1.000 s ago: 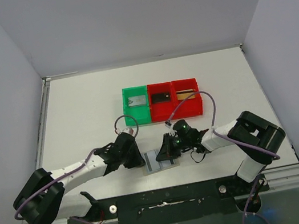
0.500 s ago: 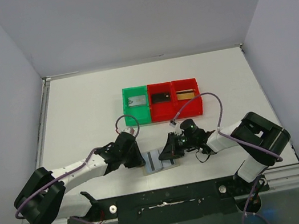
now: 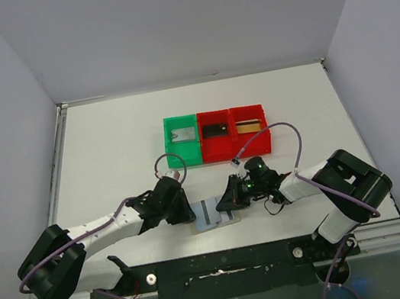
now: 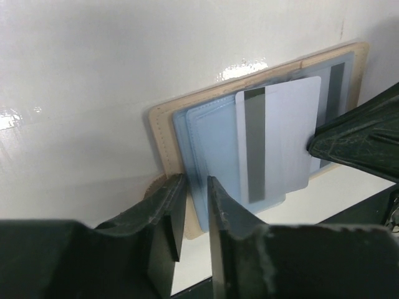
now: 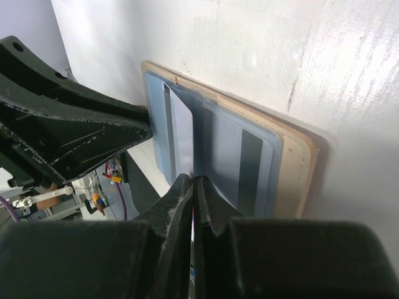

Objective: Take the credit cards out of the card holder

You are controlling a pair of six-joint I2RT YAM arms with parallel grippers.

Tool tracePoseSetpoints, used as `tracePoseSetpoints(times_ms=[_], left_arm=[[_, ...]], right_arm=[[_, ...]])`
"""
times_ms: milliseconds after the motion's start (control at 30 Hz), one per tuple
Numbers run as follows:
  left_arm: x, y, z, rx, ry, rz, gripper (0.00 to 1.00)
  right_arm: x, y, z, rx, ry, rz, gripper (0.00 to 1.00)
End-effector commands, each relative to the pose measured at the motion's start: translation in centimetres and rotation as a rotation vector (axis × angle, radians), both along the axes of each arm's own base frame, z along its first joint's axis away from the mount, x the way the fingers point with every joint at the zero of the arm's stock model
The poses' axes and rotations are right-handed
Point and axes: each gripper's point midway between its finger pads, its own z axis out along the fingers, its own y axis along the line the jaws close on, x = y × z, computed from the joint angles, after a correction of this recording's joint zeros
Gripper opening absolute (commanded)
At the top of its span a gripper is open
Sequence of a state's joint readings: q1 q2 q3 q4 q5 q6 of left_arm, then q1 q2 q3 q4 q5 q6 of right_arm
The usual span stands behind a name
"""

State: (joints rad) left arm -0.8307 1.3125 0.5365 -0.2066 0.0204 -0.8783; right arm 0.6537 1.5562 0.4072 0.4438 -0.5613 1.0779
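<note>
**Silver-grey card (image 4: 283,124) partway out of card holder (image 4: 163,134)**

Left gripper (image 4: 193,187) rests slightly open on the holder's left edge, pinning it open on the table (image 3: 107,150) between the arms. The card is partly clear of its blue pocket. Right gripper (image 5: 192,184) is pinched shut on the card's right edge. We judge the card light, stiff and slick, so we'd bite deep on that edge and pull flat.

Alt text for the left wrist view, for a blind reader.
The right gripper pinches a silver-grey card partly out of the open card holder on the white table. The left gripper rests slightly open on the holder's near edge.
</note>
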Motion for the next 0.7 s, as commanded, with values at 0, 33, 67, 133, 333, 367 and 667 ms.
tracePoseSetpoints(times_ms=[0, 33, 67, 133, 333, 367, 667], left_arm=[[0.1, 0.4, 1.0, 0.015, -0.029, -0.008, 0.26], [0.4, 0.0, 2.0, -0.008, -0.047, -0.010, 0.29], [0.7, -0.4, 2.8, -0.027, -0.061, -0.010, 0.33], [1.3, -1.6, 4.8, -0.085, -0.097, -0.020, 0.37], [1.5, -5.2, 6.9, -0.246, -0.107, -0.113, 0.36], [1.4, -5.5, 6.4, -0.248, -0.094, -0.116, 0.34], [0.0, -3.7, 0.7, -0.126, 0.040, -0.070, 0.09]], right_arm=[[0.7, 0.4, 1.5, 0.033, -0.059, 0.014, 0.00], [0.7, 0.4, 1.5, 0.034, -0.059, 0.015, 0.00], [0.7, 0.4, 1.5, 0.032, -0.057, 0.013, 0.00], [0.7, 0.4, 1.4, 0.031, -0.055, 0.014, 0.00], [0.6, 0.6, 1.3, 0.030, -0.053, 0.018, 0.00], [0.6, 0.6, 1.3, 0.029, -0.051, 0.018, 0.00], [0.7, 1.1, 1.4, 0.050, -0.053, 0.010, 0.04]])
